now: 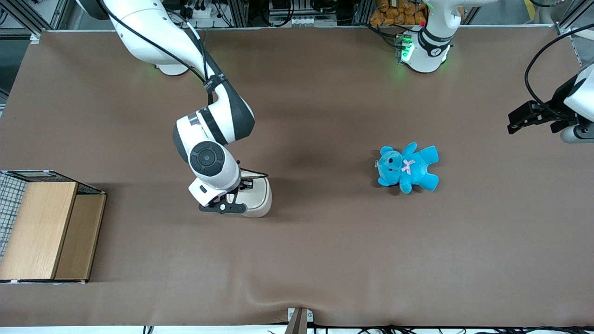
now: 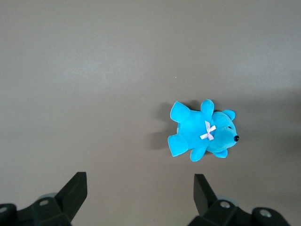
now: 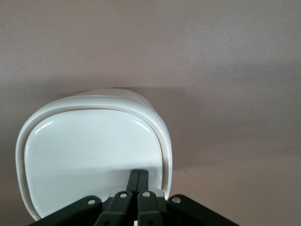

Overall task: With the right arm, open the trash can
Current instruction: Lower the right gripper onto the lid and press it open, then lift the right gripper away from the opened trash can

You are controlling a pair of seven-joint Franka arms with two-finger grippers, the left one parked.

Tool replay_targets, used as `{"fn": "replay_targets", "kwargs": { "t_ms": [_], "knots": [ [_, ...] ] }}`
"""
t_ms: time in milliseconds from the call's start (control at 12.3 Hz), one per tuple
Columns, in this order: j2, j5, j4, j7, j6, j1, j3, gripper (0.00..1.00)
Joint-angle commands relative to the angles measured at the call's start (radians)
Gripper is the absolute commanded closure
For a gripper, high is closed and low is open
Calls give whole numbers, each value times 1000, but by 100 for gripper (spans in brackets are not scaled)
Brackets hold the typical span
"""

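Observation:
The cream-white trash can (image 1: 259, 199) stands near the middle of the brown table, partly covered by my right arm's wrist (image 1: 209, 160). In the right wrist view its flat lid (image 3: 89, 155) with the inset rim lies closed. My right gripper (image 1: 222, 207) hangs over the can; in the right wrist view the gripper (image 3: 138, 175) has both black fingers pressed together, tips on or just above the lid near its rim. Nothing is between the fingers.
A blue teddy bear (image 1: 407, 167) lies on the table toward the parked arm's end, also in the left wrist view (image 2: 202, 129). A wooden-panelled wire box (image 1: 44, 227) stands at the working arm's end, nearer the front camera.

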Motion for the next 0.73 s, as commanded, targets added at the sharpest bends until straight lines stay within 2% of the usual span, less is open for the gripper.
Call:
{"fn": "replay_targets", "kwargs": {
  "t_ms": [0, 570, 651],
  "knots": [
    [34, 11, 8, 13, 10, 9, -5, 100],
    [-120, 11, 17, 2, -114, -7, -8, 100],
    [-140, 11, 17, -1, -121, -20, -11, 66]
  ]
}}
